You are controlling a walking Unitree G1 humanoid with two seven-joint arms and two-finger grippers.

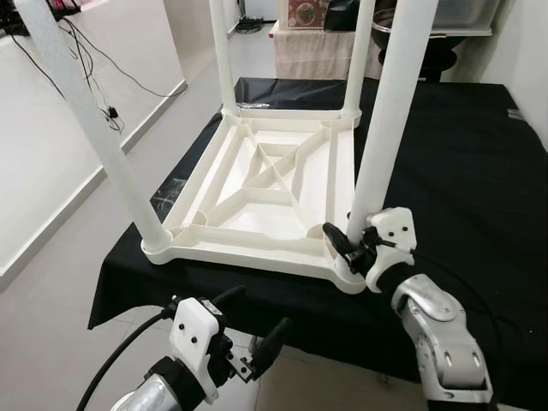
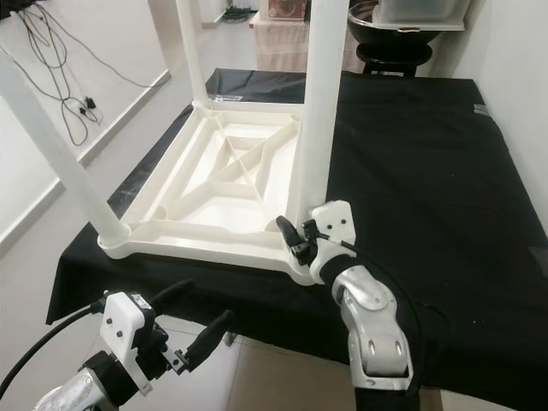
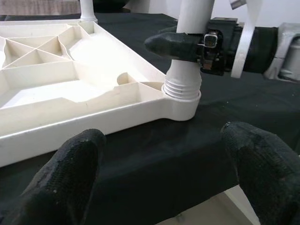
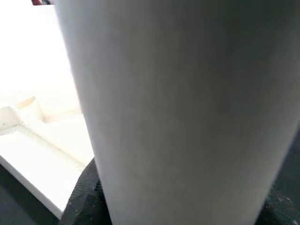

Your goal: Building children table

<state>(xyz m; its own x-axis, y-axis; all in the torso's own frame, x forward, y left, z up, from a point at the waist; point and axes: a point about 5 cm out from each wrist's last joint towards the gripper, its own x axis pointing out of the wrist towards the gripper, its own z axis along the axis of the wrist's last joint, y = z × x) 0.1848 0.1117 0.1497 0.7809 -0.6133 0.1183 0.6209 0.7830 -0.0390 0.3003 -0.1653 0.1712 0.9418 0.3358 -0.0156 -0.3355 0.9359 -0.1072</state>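
A white plastic children's table (image 1: 257, 184) lies upside down on a black-covered surface (image 1: 454, 154), with its legs pointing up. My right gripper (image 1: 349, 242) is shut on the near-right leg (image 1: 385, 111) just above its threaded base (image 3: 183, 89), where the leg meets the corner socket. In the right wrist view that leg (image 4: 178, 112) is very close, with one black finger (image 4: 82, 201) beside it. My left gripper (image 1: 255, 315) hangs open in front of the front edge of the surface and holds nothing. Its fingertips (image 3: 75, 173) frame the same corner in the left wrist view.
The near-left leg (image 1: 94, 120) leans outward over the front left corner. Black cables (image 1: 86, 68) hang down the left wall. A dark bowl on a stand (image 2: 390, 34) is behind the surface. Bare black cloth spreads to the right of the children's table.
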